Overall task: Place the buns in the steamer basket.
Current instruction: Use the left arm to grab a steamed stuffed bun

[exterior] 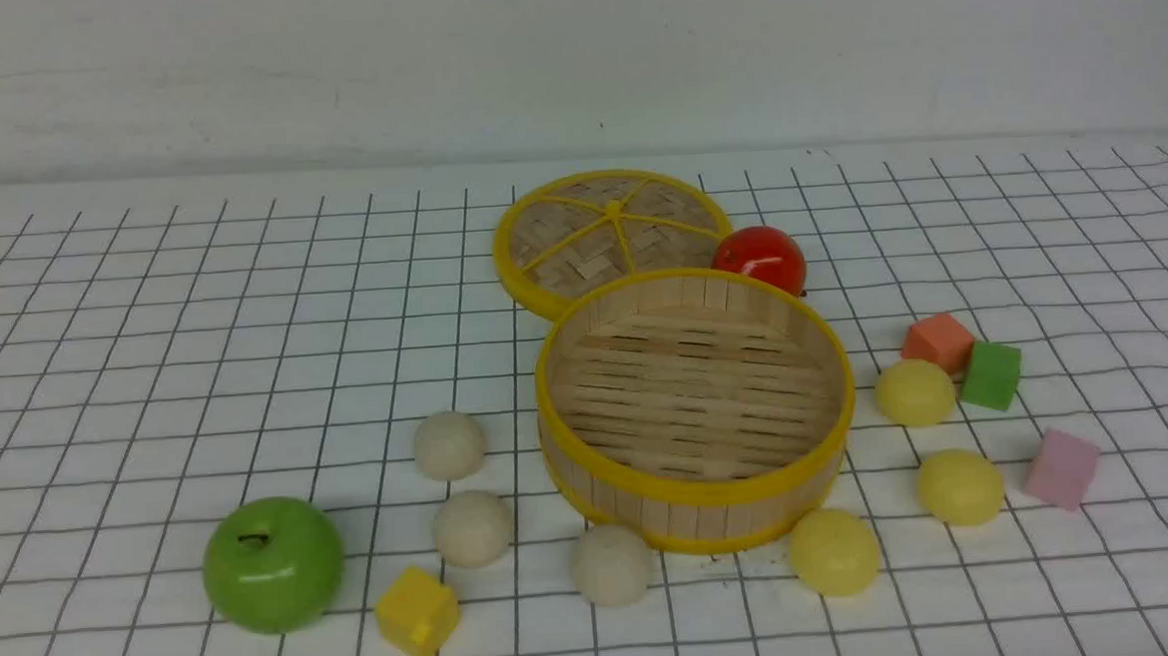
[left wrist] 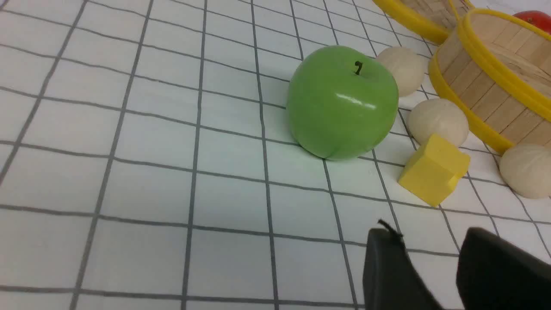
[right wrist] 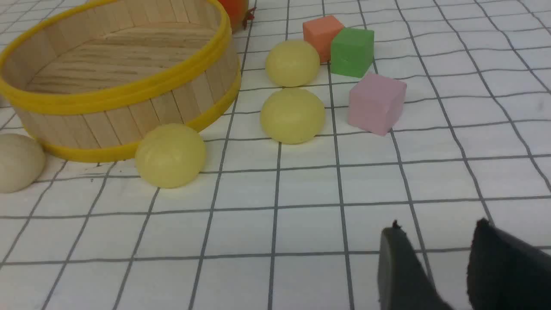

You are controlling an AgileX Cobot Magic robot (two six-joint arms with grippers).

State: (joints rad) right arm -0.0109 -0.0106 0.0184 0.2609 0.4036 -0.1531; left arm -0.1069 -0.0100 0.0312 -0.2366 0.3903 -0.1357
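Note:
The steamer basket (exterior: 700,490) stands empty at the table's middle, its wall also showing in both wrist views (left wrist: 482,97) (right wrist: 129,116). Three cream buns (exterior: 449,444) (exterior: 471,527) (exterior: 610,565) lie to its left and front. Three pale yellow buns (exterior: 834,551) (exterior: 959,486) (exterior: 914,392) lie to its right. Neither arm shows in the front view. My left gripper (left wrist: 430,237) is open over bare cloth, short of the cream buns (left wrist: 438,121). My right gripper (right wrist: 439,230) is open and empty, short of the yellow buns (right wrist: 292,115).
A green apple (exterior: 274,564) and a yellow cube (exterior: 417,613) sit front left by the cream buns. The woven lid (exterior: 611,235) and a red ball (exterior: 759,259) lie behind the basket. Orange (exterior: 937,341), green (exterior: 991,375) and pink (exterior: 1061,468) cubes flank the yellow buns.

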